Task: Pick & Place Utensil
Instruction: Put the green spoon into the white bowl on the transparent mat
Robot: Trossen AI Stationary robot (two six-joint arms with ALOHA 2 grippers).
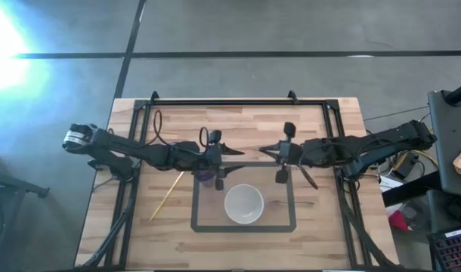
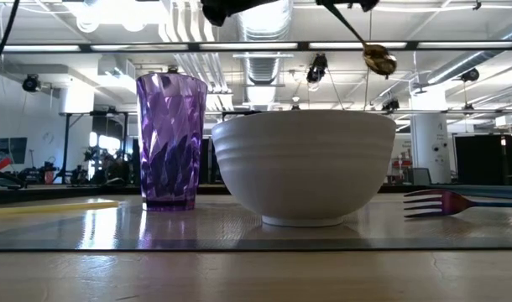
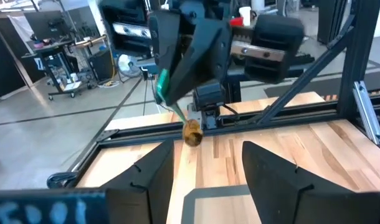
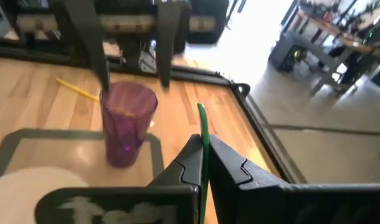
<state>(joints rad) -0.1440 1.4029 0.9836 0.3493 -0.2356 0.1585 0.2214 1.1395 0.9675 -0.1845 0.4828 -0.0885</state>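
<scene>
The spoon (image 2: 378,59), green-handled with a brassy bowl, is off the table, clamped between the closed fingers of the right gripper (image 1: 282,157); in the low view its bowl hangs above the rim of the white bowl (image 1: 244,204). From that white bowl, which sits inside a dark taped rectangle (image 1: 291,227) on the pale wooden table (image 1: 238,121), the right gripper lies toward two o'clock. The left gripper (image 1: 220,162) is toward eleven o'clock, its jaws apart, over the purple cup (image 2: 169,141). The cup stands upright at the rectangle's corner, just beside the bowl toward ten o'clock. The right gripper holds the spoon; the left holds nothing. A yellow chopstick (image 1: 167,195) lies on the wood at about nine o'clock from the bowl, outside the tape. A purple fork (image 2: 457,202) rests on the table on the bowl's other side. Around the table is grey concrete floor (image 1: 306,30); beyond it, a workshop with ceiling ducts (image 2: 264,25) and lights.
</scene>
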